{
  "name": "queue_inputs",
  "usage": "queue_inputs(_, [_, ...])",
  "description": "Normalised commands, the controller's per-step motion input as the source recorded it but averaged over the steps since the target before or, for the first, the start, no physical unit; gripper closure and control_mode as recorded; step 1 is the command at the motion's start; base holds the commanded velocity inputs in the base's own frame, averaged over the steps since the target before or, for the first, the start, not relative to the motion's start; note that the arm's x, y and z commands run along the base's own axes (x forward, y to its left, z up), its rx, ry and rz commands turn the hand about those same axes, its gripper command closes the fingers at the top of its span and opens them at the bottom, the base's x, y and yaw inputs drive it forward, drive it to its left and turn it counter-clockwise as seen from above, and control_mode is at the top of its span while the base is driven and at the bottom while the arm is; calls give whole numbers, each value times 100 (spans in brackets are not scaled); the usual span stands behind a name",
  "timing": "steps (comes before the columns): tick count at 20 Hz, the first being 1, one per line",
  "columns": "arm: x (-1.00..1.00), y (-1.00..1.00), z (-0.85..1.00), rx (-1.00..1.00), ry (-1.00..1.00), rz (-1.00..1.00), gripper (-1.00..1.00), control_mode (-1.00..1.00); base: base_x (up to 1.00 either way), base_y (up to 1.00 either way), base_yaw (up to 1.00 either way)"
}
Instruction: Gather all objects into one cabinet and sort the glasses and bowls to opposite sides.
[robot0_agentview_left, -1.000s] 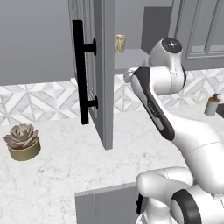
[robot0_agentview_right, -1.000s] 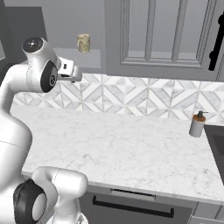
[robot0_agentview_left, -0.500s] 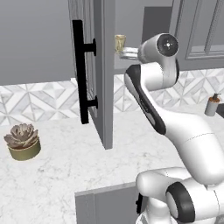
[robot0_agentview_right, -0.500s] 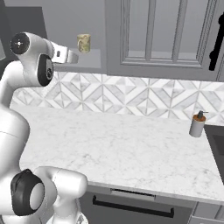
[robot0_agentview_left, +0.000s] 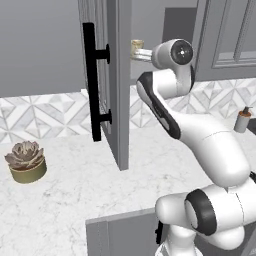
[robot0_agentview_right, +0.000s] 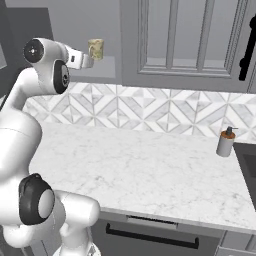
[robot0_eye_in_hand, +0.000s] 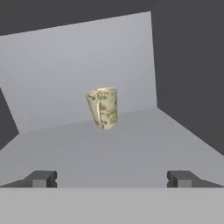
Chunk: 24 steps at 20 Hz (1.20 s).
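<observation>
The left base view shows the grey panelled cabinet door swung open with its long black bar handle, and a potted succulent on the white marble tabletop; the right base view shows a soap dispenser bottle; on the grey cabinet shelf the beige speckled mug stands upright, ahead of the tool, apart from its wide-spread, empty fingers.

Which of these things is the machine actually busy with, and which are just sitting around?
Part of the job:
- beige speckled mug on the cabinet shelf
- open pincer, pointed at the mug
- cabinet door, swung open

Just lying about:
- potted succulent
- soap dispenser
</observation>
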Motion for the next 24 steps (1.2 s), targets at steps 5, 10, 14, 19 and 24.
queue_inputs(5, [4,0,62,5,0,7,-100,-100,0,0,0])
queue_inputs(10, [18,0,13,0,1,1,-100,-100,0,0,0])
queue_inputs(14, [6,0,-8,-6,4,-9,-100,-100,0,0,0])
queue_inputs(19, [0,0,-18,-6,8,-10,-100,-100,0,0,0])
queue_inputs(24, [17,0,-18,-4,14,-6,-100,-100,0,0,0])
